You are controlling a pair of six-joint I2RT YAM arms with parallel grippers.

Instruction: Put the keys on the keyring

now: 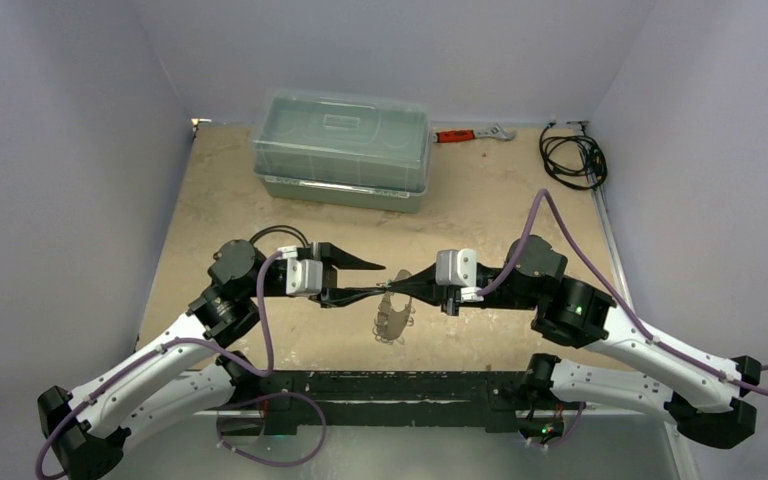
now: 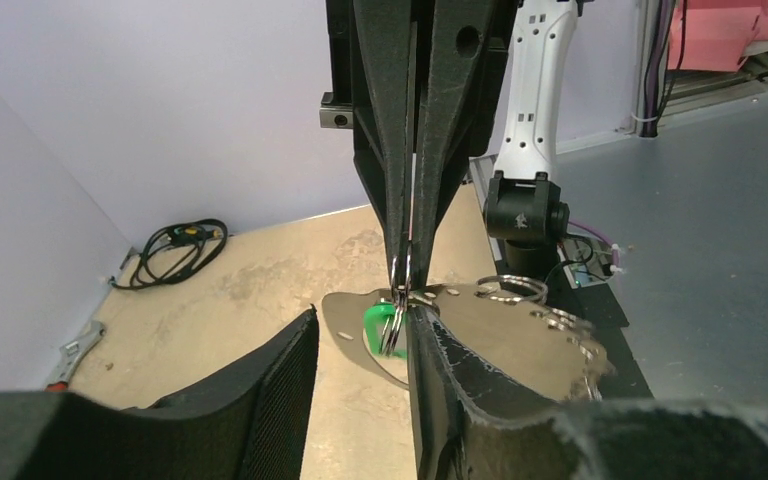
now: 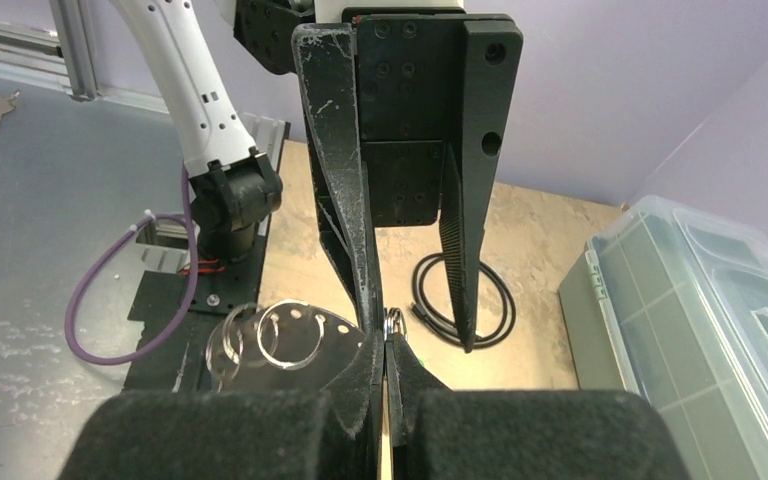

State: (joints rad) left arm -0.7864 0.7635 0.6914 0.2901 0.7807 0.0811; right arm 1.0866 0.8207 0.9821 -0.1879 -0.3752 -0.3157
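Pinching the keyring (image 1: 392, 318) mid-air, my right gripper (image 2: 406, 285) is clamped tight on its wire ring, the oval tag hanging above the tabletop (image 1: 500, 200). My left gripper (image 3: 418, 328) faces it, partly open, gripping nothing. A green key (image 2: 382, 325) hangs by the ring between the left fingers; whether it is threaded I cannot tell. I judge threading is in hand; next calls for a fine close on that key.
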